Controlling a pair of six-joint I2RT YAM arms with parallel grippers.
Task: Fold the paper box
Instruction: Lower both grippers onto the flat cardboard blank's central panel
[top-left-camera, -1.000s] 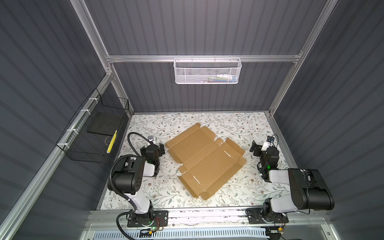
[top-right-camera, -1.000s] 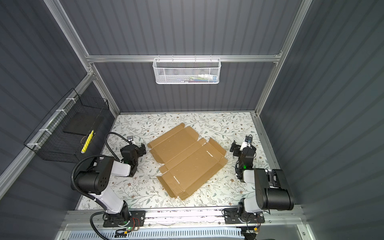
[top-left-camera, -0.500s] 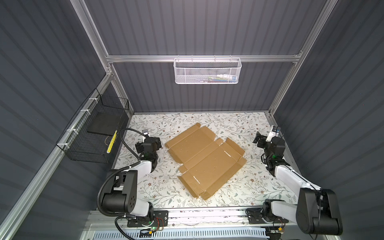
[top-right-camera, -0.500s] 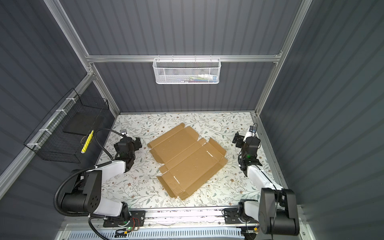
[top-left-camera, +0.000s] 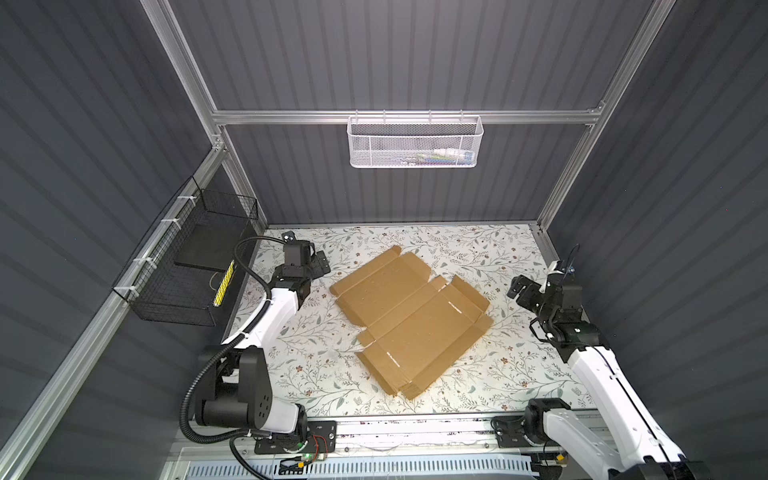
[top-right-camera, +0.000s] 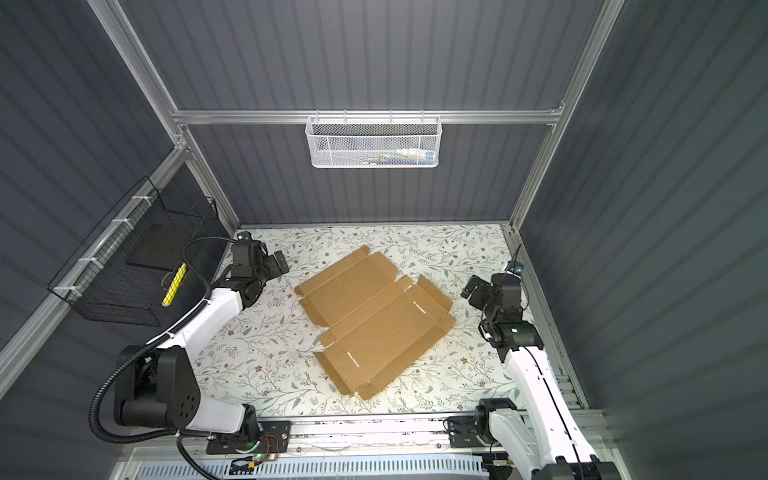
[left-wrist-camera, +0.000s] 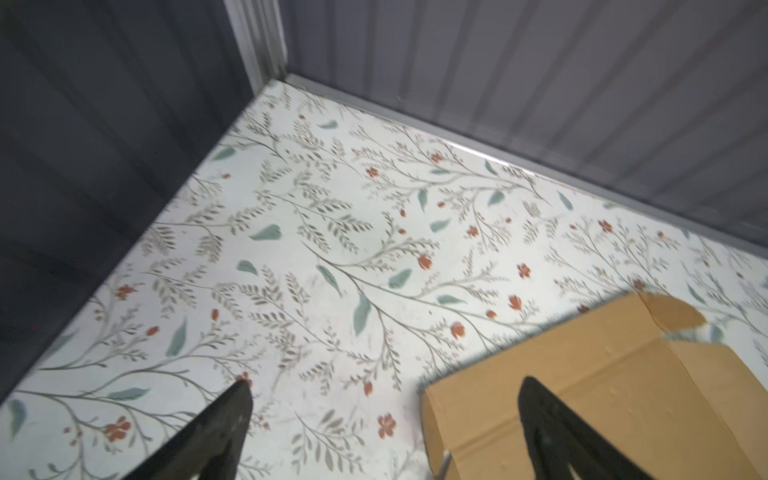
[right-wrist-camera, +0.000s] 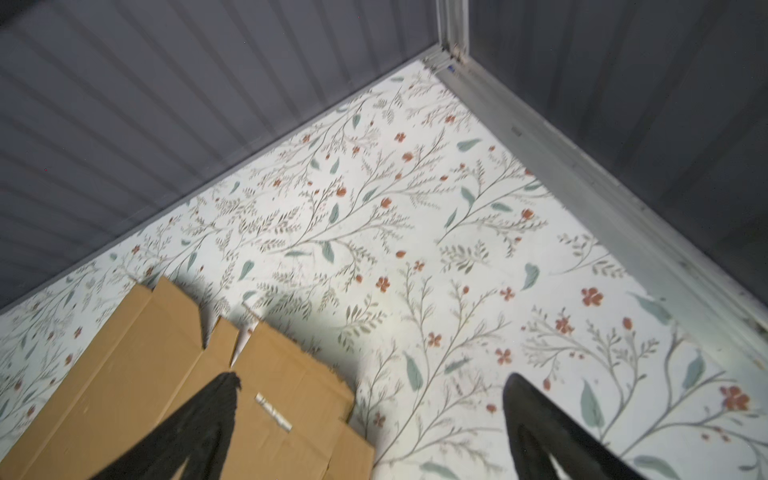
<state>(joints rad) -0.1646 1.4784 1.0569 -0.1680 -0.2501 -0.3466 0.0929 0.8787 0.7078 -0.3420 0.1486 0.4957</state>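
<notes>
The paper box (top-left-camera: 411, 320) (top-right-camera: 374, 316) is a flat, unfolded sheet of brown cardboard with creases, flaps and tabs, lying askew in the middle of the floral table (top-left-camera: 328, 365). My left gripper (top-left-camera: 318, 266) (top-right-camera: 278, 262) hovers open just off the sheet's far left corner. In the left wrist view the gripper (left-wrist-camera: 385, 382) is wide apart and empty, with a corner of the box (left-wrist-camera: 623, 395) under one finger. My right gripper (top-left-camera: 519, 289) (top-right-camera: 471, 291) is open beside the sheet's right flaps. In the right wrist view this gripper (right-wrist-camera: 372, 376) is empty and spans the edge of the box (right-wrist-camera: 145, 374).
A white mesh basket (top-left-camera: 415, 143) hangs on the back wall's rail. A black wire basket (top-left-camera: 195, 266) hangs on the left wall beside my left arm. Grey walls close in the table at the back and on both sides; a metal rail (top-left-camera: 415, 432) runs along the front.
Both arms have unfolded from near their bases and raised their open grippers, the left one also moving towards the back, off the sheet's far left corner, while the right one is still beside the sheet's right flaps. The cardboard has not moved.
</notes>
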